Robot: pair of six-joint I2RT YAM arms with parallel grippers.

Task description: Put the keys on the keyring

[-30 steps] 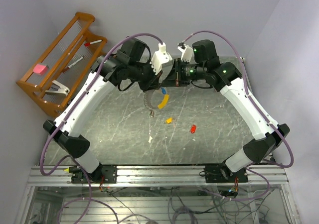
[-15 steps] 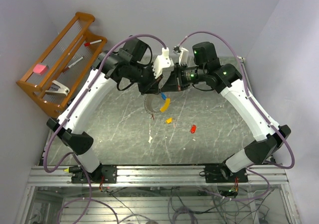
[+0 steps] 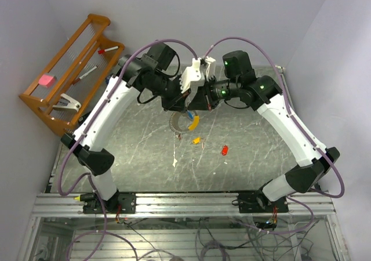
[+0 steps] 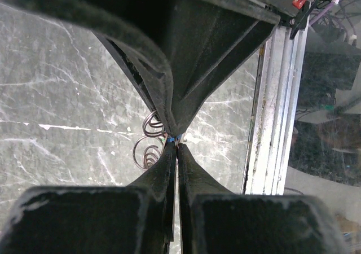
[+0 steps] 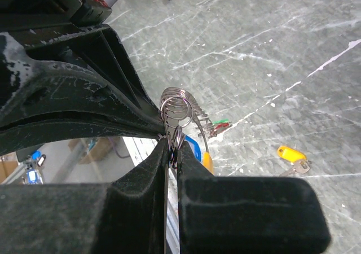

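The left tool [image 4: 176, 148] and right tool [image 5: 172, 147] meet tip to tip, both pinched shut on the keyring [image 5: 175, 106]. A yellow key [image 5: 290, 152] lies on the tabletop [image 5: 254, 39].

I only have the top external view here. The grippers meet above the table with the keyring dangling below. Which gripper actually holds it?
Observer: The right wrist view shows the right gripper shut on the keyring, wire running between its fingertips.
Operator: Any keys on it already?
Observer: Same view: green and red tags hang from the coil.
Operator: And the other one?
Observer: The left wrist view shows the left gripper shut too, a blue speck at its tips; what it pinches I cannot tell.
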